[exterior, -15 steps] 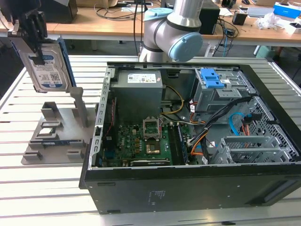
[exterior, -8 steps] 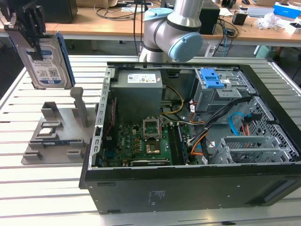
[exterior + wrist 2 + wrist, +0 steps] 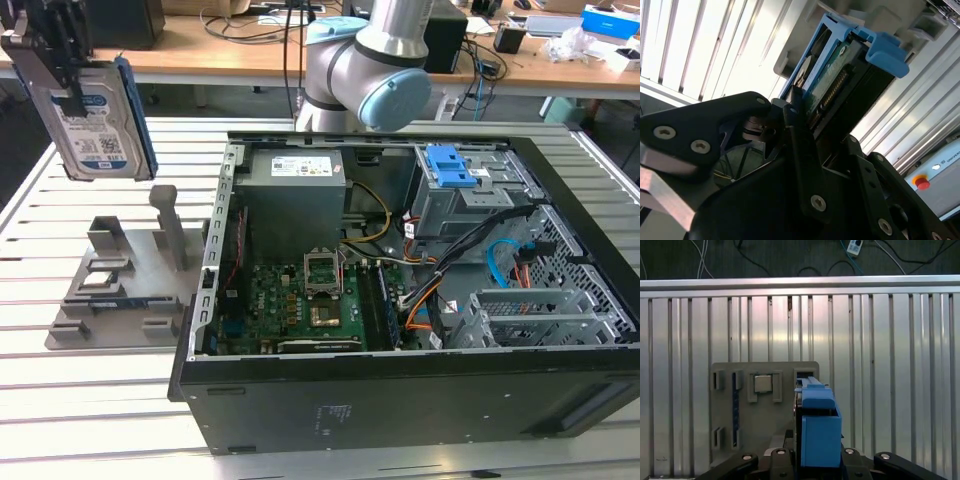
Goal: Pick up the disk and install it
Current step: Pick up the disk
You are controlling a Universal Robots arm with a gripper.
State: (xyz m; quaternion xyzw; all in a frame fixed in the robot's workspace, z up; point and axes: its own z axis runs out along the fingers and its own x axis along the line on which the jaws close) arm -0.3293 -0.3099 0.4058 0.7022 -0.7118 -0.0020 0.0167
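Gripper (image 3: 72, 95) holding disk (image 3: 102, 125), above slotted stand (image 3: 120, 285)

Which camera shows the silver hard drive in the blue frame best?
The exterior view: the flat silver hard drive in its blue plastic caddy is held aloft, labelled face showing. The second wrist view shows its connector end; the first wrist view, its blue edge.

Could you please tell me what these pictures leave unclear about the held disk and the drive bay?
1. Exterior view: the gripper holding the disk is cut off by the top edge.
2. Second wrist view: the contact on the disk is hidden by the gripper's own body.
3. First wrist view: the disk is end-on, so its label is hidden.
4. Exterior view: the bay interior is hidden under its top and latch.
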